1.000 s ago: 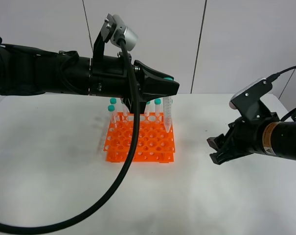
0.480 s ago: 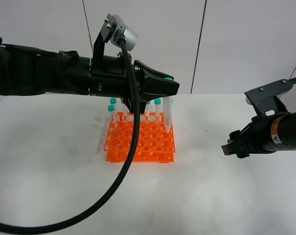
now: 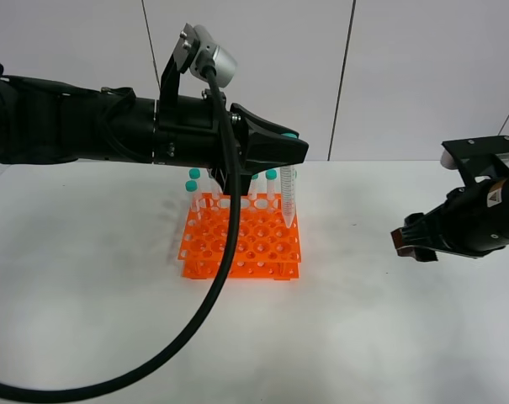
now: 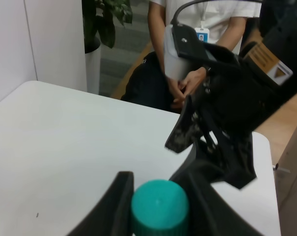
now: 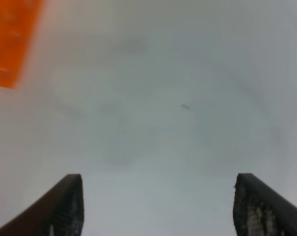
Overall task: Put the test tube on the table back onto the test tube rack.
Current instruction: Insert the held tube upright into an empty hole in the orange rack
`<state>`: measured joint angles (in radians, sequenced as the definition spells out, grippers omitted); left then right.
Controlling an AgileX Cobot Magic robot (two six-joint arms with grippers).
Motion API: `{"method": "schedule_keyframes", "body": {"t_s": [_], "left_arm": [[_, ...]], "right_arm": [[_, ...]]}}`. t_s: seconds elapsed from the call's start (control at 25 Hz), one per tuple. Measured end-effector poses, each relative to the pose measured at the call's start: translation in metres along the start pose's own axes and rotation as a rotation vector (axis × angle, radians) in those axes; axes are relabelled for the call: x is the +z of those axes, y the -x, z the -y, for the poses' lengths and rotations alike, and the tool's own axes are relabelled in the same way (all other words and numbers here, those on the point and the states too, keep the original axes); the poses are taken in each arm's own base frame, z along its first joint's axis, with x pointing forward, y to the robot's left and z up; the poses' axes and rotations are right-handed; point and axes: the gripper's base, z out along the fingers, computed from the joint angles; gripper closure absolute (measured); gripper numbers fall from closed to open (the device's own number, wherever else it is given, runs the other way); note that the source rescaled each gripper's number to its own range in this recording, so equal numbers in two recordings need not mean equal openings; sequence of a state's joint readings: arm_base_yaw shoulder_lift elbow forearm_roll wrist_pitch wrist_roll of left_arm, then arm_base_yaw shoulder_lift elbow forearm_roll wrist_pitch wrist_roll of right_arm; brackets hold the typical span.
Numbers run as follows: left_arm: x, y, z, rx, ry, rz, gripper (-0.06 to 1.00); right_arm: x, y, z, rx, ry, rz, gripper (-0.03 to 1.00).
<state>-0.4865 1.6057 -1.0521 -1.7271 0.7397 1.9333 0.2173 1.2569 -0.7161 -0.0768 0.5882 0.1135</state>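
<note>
The left pincer (image 3: 294,153) is pressed in on the test tube (image 3: 288,198), pinching it just below its teal-green cap (image 4: 159,206). In the left wrist view the cap sits snug between the two black fingers (image 4: 116,206), touching both. From that grip the tube hangs upright, pointed tip down, over the far right corner of the test tube rack (image 3: 241,246). The tip is at about the level of the rack's top plate; whether it has entered a hole cannot be told.

Around it, other tubes (image 3: 271,187) with the same green caps stand in the rack's far rows, partly hidden behind the left arm. The orange rack rests on the white tabletop (image 3: 363,337), near its middle. A thick black cable (image 3: 210,295) drops from the camera on the left arm, crosses in front of the rack and curls off toward the near left edge.

The right pincer (image 3: 403,242) is well apart from the rack, out to the right and above the tabletop. Its fingers (image 5: 65,209) are spread wide with nothing between them — only bare tabletop shows in the gap, with a blurred orange corner of the rack at the edge of the right wrist view.

Past the cap in the left wrist view stands the right arm (image 4: 222,103). Beyond the tabletop's edge is a seated person (image 4: 207,19) in a white shirt, beside a potted plant (image 4: 106,19).
</note>
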Motion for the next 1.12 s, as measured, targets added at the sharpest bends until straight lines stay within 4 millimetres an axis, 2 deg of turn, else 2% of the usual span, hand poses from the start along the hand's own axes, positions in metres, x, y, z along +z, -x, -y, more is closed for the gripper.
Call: {"method": "schedule_keyframes", "body": {"t_s": [0.44,0.72,0.88,0.92,1.12], "left_arm": [[0.000,0.000,0.000,0.000,0.000,0.000,0.94],[0.000,0.000,0.000,-0.001,0.000,0.001,0.94],[0.000,0.000,0.000,-0.001,0.000,0.001,0.94],[0.000,0.000,0.000,-0.001,0.000,0.001,0.94],[0.000,0.000,0.000,-0.002,0.000,0.001,0.94]], "right_arm": [[-0.021,-0.007,0.054,0.160,-0.153,0.022,0.17],[-0.026,-0.018,0.087,0.295,-0.236,-0.004,0.17],[-0.029,-0.030,0.096,0.353,-0.258,-0.100,0.17],[-0.030,-0.038,0.095,0.370,-0.255,-0.192,0.17],[-0.036,-0.057,0.087,0.400,-0.218,-0.415,0.17]]}}
